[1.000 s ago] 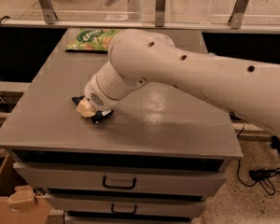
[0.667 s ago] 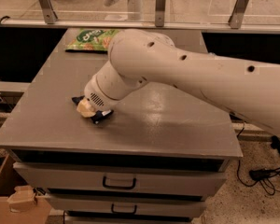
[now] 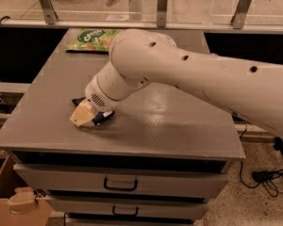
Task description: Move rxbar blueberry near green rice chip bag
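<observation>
The rxbar blueberry (image 3: 104,117), a small dark navy wrapper, lies on the grey table top (image 3: 179,126) near its front left. Only its two ends show, one on each side of the tan fingers (image 3: 82,116). My gripper (image 3: 87,114) is down on the table, straddling the bar and opening. The green rice chip bag (image 3: 92,39) lies flat at the table's far left corner, well apart from the bar and partly hidden behind my arm (image 3: 188,74).
The table is a drawer cabinet with handles on its front (image 3: 119,185). A railing with metal posts (image 3: 162,6) runs behind it. A cardboard box (image 3: 16,204) sits on the floor at lower left, and cables (image 3: 266,178) lie at lower right.
</observation>
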Robot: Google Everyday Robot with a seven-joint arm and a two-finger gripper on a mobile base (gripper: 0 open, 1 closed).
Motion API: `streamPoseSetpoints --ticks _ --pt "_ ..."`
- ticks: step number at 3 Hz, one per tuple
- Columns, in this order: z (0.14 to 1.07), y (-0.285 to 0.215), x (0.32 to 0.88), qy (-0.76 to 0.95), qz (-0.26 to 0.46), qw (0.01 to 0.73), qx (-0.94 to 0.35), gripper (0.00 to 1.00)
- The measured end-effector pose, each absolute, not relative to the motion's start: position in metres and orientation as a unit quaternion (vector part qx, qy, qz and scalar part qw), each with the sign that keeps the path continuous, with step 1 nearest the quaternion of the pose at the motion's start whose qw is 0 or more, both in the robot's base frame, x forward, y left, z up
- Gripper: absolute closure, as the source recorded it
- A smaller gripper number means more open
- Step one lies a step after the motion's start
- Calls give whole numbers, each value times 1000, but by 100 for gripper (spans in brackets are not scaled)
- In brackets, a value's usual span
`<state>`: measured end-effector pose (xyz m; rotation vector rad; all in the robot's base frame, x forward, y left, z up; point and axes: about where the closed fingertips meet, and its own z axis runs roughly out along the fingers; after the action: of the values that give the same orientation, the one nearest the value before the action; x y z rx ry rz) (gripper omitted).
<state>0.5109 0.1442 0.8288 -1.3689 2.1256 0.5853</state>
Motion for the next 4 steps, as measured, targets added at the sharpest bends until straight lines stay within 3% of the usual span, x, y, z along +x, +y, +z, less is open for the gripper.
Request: streamPoseSetpoints --ticks 1,4 --pt "829 144 511 789 217 270 -508 0" --pt "871 101 525 757 149 345 -534 0"
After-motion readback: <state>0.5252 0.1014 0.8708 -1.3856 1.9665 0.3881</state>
